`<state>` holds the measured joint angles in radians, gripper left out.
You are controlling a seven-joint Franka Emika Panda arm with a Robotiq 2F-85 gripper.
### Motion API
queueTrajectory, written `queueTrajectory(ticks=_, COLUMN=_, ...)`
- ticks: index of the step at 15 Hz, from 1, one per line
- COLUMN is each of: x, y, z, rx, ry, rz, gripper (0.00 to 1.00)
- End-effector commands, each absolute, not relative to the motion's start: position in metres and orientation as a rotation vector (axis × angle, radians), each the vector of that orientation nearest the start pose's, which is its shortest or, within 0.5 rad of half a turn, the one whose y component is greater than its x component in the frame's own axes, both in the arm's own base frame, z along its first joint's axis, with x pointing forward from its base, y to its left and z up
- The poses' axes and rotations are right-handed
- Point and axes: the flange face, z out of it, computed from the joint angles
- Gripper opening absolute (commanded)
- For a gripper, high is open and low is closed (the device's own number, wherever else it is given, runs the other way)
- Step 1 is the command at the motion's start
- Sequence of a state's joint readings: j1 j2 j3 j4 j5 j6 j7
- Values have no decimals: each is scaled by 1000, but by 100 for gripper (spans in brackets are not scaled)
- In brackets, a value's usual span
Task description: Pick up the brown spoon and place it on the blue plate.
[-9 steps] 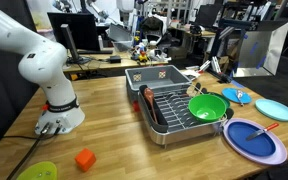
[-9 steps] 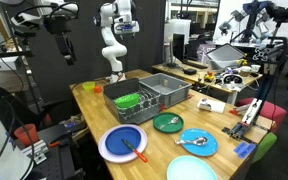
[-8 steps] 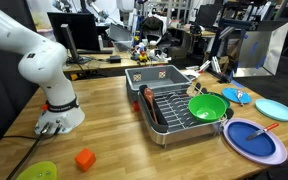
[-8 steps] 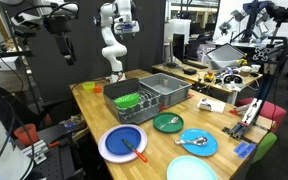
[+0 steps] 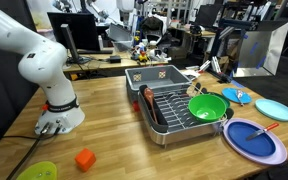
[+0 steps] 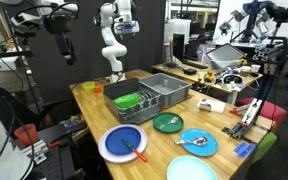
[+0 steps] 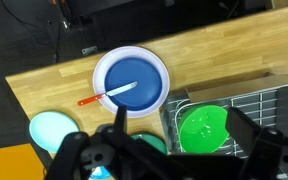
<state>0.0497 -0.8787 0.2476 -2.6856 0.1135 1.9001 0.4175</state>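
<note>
The brown spoon point(image 5: 149, 106) lies in the dish rack point(image 5: 174, 128) along its left side, across from the green bowl point(image 5: 207, 106). The blue plate point(image 5: 254, 140) sits on a larger lavender plate beside the rack, with a thin orange-red utensil point(image 5: 266, 127) lying on it. It also shows in the other exterior view point(image 6: 122, 143) and in the wrist view point(image 7: 131, 80). My gripper point(image 7: 177, 111) is open and empty, high above the green bowl point(image 7: 204, 128) and the rack's end. I cannot make out the brown spoon in the wrist view.
A cyan plate point(image 5: 274, 110) and a light blue plate with a silver spoon point(image 5: 234, 96) on it lie beyond the blue plate. A dark green plate point(image 6: 168, 123) lies near the rack. An orange block point(image 5: 84, 158) and a yellow-green plate point(image 5: 39, 172) are near the robot base point(image 5: 56, 115).
</note>
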Motion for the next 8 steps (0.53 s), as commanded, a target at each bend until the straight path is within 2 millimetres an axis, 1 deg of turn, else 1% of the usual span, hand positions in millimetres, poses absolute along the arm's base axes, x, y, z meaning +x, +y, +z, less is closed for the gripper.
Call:
queueTrajectory(ticks=1, x=288, y=99, z=482, rx=-3168, ry=370, rz=-161, gripper=100)
queueTrajectory(ticks=6, x=288, y=99, z=482, rx=-3168, ry=370, rz=-161, gripper=100)
queueTrajectory(ticks=8, x=291, y=102, z=485, rx=-3187, ry=349, rz=-155, gripper=100)
